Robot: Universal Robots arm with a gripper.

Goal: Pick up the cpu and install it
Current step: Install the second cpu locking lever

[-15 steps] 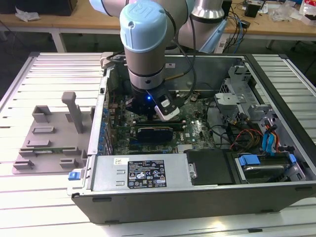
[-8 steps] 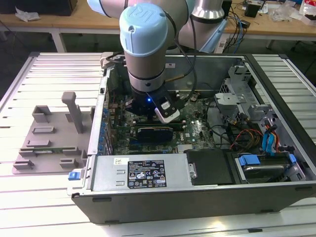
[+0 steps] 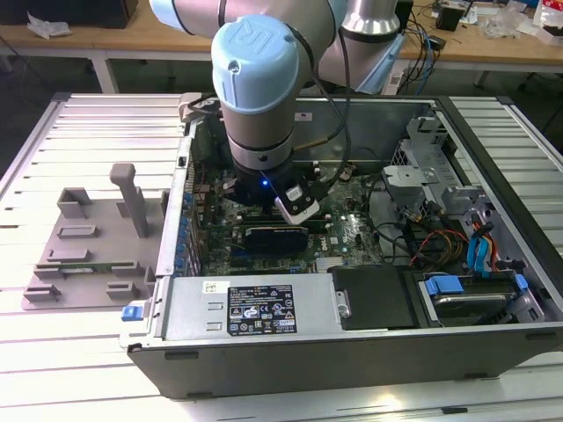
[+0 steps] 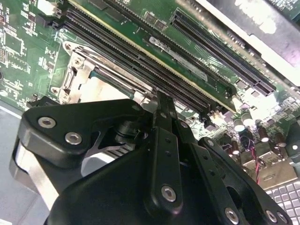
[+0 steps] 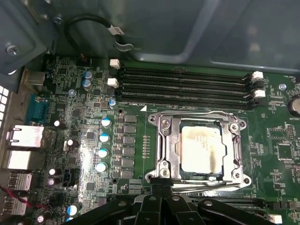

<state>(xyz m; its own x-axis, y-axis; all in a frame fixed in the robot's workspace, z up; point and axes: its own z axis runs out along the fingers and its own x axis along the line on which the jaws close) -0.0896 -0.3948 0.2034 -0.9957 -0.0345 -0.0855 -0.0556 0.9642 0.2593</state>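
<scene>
Exterior view: the arm (image 3: 259, 88) was seen reaching down into the open computer case (image 3: 352, 334), its wrist hanging over the green motherboard (image 3: 352, 233) near the middle of the case. A blue light was lit on the wrist. A grey fixture plate (image 3: 84, 255) with upright blocks was set on the slatted table (image 3: 88, 114), on the exterior view's left, just beside the case. A grey power supply (image 3: 264, 308) with a label was mounted along the near wall of the case. The gripper's fingers were hidden behind the wrist here.

Second wrist view: the black gripper (image 4: 159, 105) was seen from behind, its linkages drawn together to a narrow point just above the metal socket frame (image 4: 82, 70). Nothing was seen held at the tip; the fingers were fully closed. A pale patch of the cpu (image 4: 101, 89) was visible inside the frame. Long black memory slots (image 4: 140, 51) ran beside the socket.

First wrist view: the cpu (image 5: 200, 149) was seated flat in the socket, its silver top stained, framed by the metal socket frame (image 5: 161, 140). The gripper (image 5: 158, 187) tip was located at the frame's edge, apart from the cpu. Four memory slots (image 5: 185, 86) lay just beyond the socket. Blue-topped capacitors (image 5: 104, 138) were lined up beside it.
</scene>
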